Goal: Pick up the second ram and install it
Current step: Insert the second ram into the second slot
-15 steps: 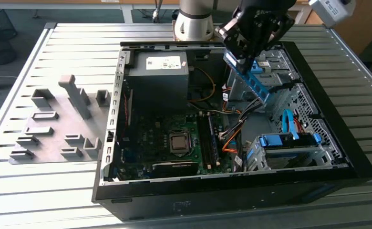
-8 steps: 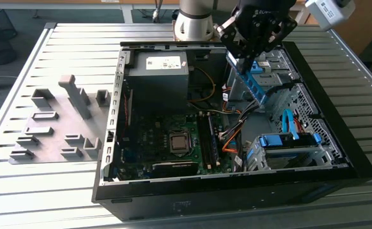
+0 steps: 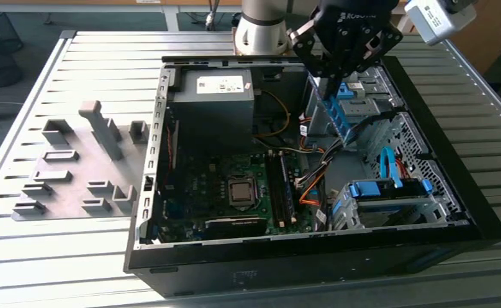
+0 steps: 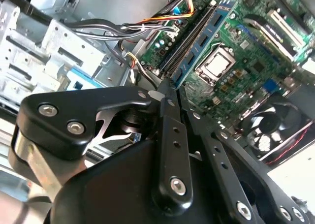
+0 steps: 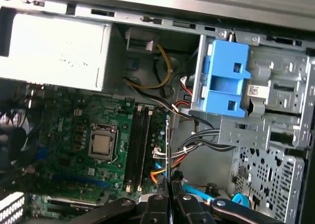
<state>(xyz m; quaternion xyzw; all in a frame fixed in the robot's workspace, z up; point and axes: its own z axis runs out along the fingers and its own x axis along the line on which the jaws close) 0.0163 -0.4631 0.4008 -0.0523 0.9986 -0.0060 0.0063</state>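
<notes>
- At 9 o'clock in the exterior view: grey moulded plastic fixture plate [image 3: 79, 173] on the slatted metal table [image 3: 45, 256], well apart from the work.
- Centre: open black metal computer case [image 3: 319, 269] with the green motherboard [image 3: 207, 186] lying flat inside.
- At 3 o'clock of the motherboard: darker green memory stick [image 3: 282, 192], apparently seated in the slots.
- At 1 o'clock, above the case interior: thin flat blue-green circuit-board stick, the second ram [image 3: 340, 119], held with its long axis roughly level, clear of the slots.
- Seen edge-on in the first wrist view [image 5: 169, 155].
- Black two-finger gripper [image 3: 334, 78] pinched tight on the second ram's upper long edge, a finger on each flat face; same in the first wrist view [image 5: 170, 197].
- Handling, judged: light, stiff, brittle; best held by the board edges or bare faces, away from the chips and the contact edge; likely to pivot in a narrow pinch.
- Arm pose: wrist pointing roughly straight down, tool over the gap between slots and drive bay.
- At 4 o'clock: blue plastic drive-bay clip [image 3: 379, 189], untouched.
</notes>
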